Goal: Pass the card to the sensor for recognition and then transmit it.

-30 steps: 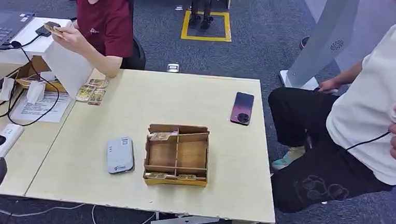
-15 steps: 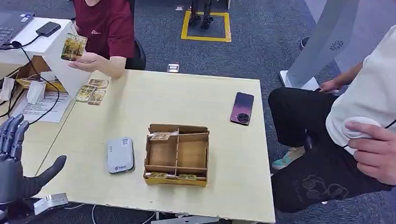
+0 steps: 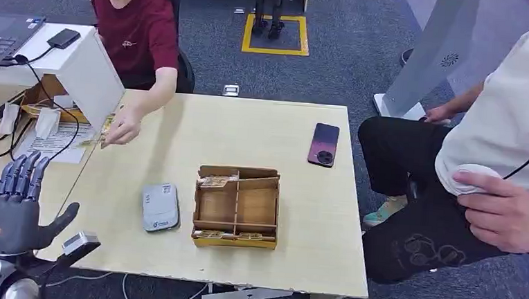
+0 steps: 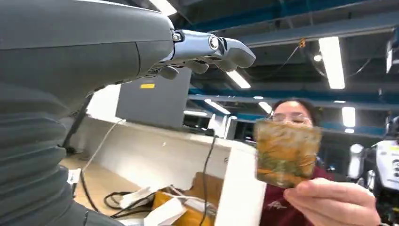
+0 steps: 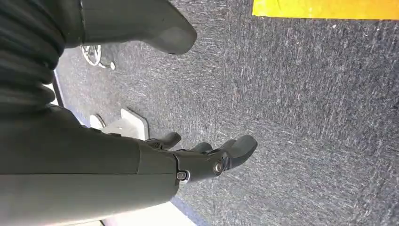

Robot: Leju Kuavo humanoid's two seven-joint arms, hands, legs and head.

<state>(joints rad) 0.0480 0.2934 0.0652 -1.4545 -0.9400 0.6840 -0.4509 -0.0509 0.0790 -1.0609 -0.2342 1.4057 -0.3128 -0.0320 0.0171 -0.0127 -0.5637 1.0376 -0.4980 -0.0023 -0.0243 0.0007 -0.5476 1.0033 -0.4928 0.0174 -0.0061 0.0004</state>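
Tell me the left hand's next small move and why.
Probably reach the left hand toward the card that the person's hand holds up in the left wrist view. The left hand is raised, fingers apart, holding nothing, while the grey sensor lies on the table, waiting.

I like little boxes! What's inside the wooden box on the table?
The wooden box has dividers. A card lies in its far left section, and more cards line the narrow front slot. The two big middle sections look empty. The front wall hides the slot's bottom.
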